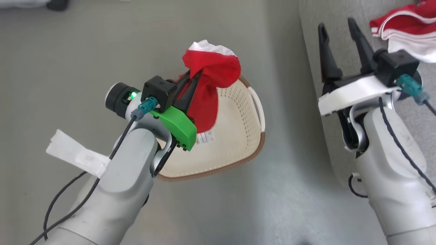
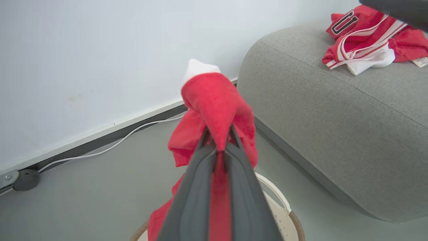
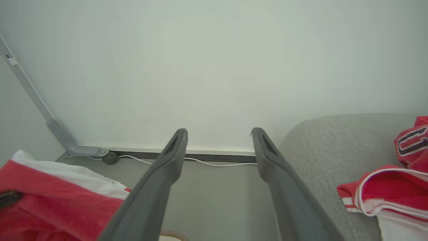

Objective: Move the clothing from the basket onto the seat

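Your head view looks steeply down from overhead onto floor (image 1: 68, 51), basket (image 1: 238, 143) and the edge of the seat (image 1: 337, 10) at right. Left wrist view: close behind the left tool (image 2: 219, 133), facing wall (image 2: 83, 50) and seat. Right wrist view: along the right tool (image 3: 219, 134), same wall. All three catch the clothing (image 1: 405, 23) on the seat.

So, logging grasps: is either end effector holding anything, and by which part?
Left end effector pinches red garment by a bunched fold; right end effector holds nothing.
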Tool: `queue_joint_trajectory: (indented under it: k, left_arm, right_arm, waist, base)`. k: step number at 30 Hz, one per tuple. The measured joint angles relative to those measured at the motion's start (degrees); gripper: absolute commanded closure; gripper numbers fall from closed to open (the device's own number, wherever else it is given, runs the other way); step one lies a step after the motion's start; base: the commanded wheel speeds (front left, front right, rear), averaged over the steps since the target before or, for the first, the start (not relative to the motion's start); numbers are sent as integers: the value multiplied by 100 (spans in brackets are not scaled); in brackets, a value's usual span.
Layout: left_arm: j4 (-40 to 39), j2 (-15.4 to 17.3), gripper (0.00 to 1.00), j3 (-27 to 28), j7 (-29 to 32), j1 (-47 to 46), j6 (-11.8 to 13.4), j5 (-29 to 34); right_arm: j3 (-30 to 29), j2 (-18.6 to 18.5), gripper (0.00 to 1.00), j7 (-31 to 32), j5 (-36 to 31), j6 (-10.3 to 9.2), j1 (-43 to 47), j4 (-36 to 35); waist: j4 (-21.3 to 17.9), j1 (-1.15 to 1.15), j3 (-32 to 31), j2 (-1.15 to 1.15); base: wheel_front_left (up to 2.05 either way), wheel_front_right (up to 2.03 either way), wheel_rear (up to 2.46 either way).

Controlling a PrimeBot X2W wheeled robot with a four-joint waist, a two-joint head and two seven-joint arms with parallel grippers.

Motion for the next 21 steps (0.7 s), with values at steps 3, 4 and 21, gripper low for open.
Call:
queue_joint_trajectory:
  k: [3,4,21]
  left_arm:
    - [-11,-5,100,0,0,67,0,-13]
    - [-13,-5,100,0,0,92,0,-26]
    - [-81,-21,100,85,-1,570,4,-220]
  right_arm:
    - [5,11,0,1,0,32,143,79]
    - [8,16,0,1,1,35,188,101]
    - [298,99,0,2,11,209,1221,724]
  waist:
    - [58,0,-252,0]
    - [75,0,-337,0]
    - [257,0,-1833,0]
  base:
    - [0,0,0]
    - [0,0,0]
    - [0,0,0]
